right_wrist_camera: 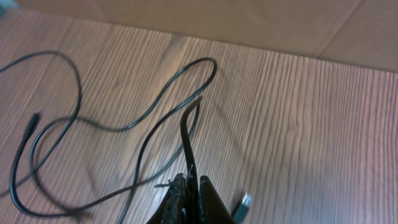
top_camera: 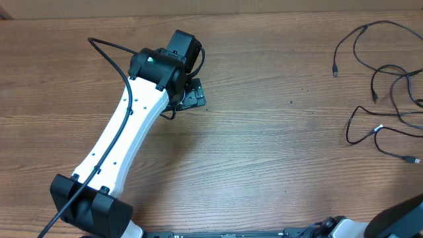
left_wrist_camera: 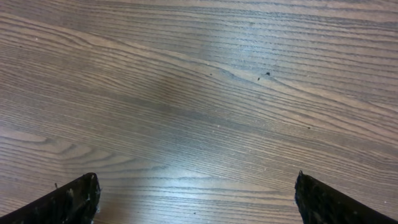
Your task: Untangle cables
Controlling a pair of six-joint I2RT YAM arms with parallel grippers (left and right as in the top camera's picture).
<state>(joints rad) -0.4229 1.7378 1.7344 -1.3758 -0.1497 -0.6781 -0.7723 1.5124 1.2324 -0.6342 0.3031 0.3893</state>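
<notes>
Cables (right_wrist_camera: 184, 134) partly off-frame, one seemingly pinched in right tool (right_wrist_camera: 193, 185); left tool (left_wrist_camera: 196, 196) released, mostly cropped.

We see the brown wood-grain tabletop (top_camera: 264, 145) lit evenly and brightly from above, with a soft shadow on it beside the white-shelled left arm (top_camera: 125, 132). In the left wrist view a pale sheen washes its grain. The right wrist view is tinted pink, with the thin black cables (right_wrist_camera: 186, 149) crisp and the dark right gripper (right_wrist_camera: 191, 183) blurred.
</notes>
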